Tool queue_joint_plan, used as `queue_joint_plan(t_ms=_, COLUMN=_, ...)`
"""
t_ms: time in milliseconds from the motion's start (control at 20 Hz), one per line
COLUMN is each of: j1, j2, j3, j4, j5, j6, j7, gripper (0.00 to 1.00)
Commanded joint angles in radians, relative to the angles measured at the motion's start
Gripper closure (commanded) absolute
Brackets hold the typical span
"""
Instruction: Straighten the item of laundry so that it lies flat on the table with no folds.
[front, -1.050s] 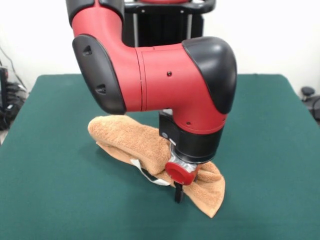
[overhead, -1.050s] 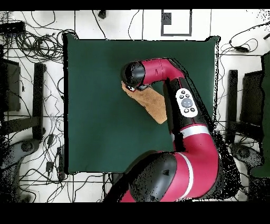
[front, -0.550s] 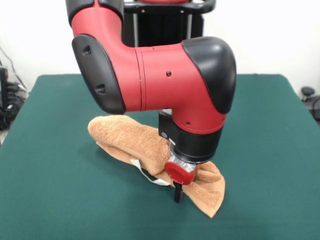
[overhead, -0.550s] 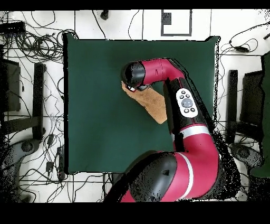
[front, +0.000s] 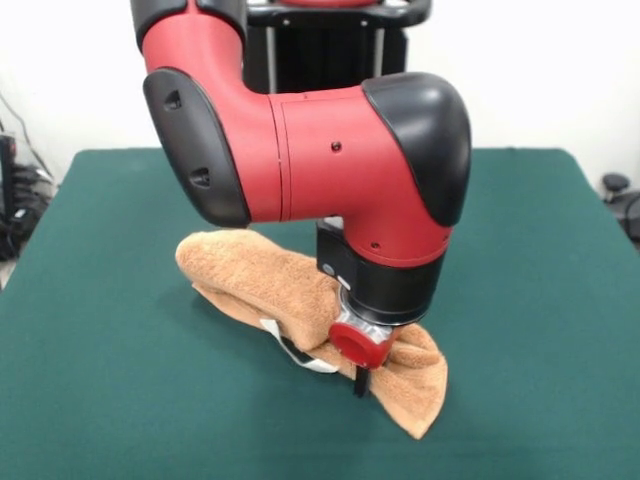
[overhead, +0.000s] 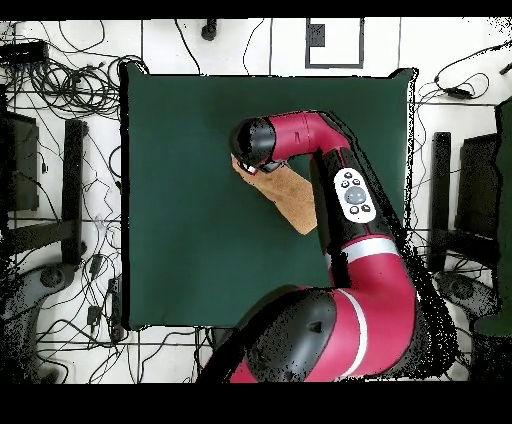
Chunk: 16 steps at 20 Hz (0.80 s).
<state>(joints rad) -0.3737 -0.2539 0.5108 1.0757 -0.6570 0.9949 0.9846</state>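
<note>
The item of laundry (front: 250, 275), an orange-tan towel, lies crumpled in a long diagonal heap near the middle of the green table (front: 110, 400). A white tag loop (front: 300, 358) shows at its front edge. My gripper (front: 358, 384) is down at the heap's nearer end, just below the red wrist knob, shut on a bunch of the cloth. Only one black finger (front: 357, 380) shows. In the overhead view the towel (overhead: 292, 198) runs out from under the arm's black wrist end (overhead: 253, 141), which hides the gripper.
The big red arm (front: 320, 150) hangs over the towel and hides part of it. Green table (overhead: 180, 210) extends on all sides of the towel. Cables and stands (overhead: 60, 90) lie on the floor beyond the table's edges.
The gripper has closed partway, and the towel's near end has shifted a little with it. The rest of the heap has not moved.
</note>
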Motion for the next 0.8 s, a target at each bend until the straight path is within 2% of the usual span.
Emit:
queue_joint_plan(t_ms=50, j1=0.039, j2=0.088, j3=-0.044, j4=0.088, j5=-0.011, j6=0.006, j7=0.03, gripper=1.0)
queue_joint_plan(t_ms=100, j1=0.035, j2=0.091, j3=-0.036, j4=0.092, j5=-0.011, j6=-0.031, j7=0.028, gripper=1.0)
queue_joint_plan(t_ms=200, j1=0.046, j2=0.095, j3=-0.049, j4=0.082, j5=-0.005, j6=0.009, j7=0.021, gripper=1.0)
queue_joint_plan(t_ms=800, j1=0.05, j2=0.085, j3=-0.049, j4=0.082, j5=0.007, j6=0.019, j7=0.013, gripper=1.0)
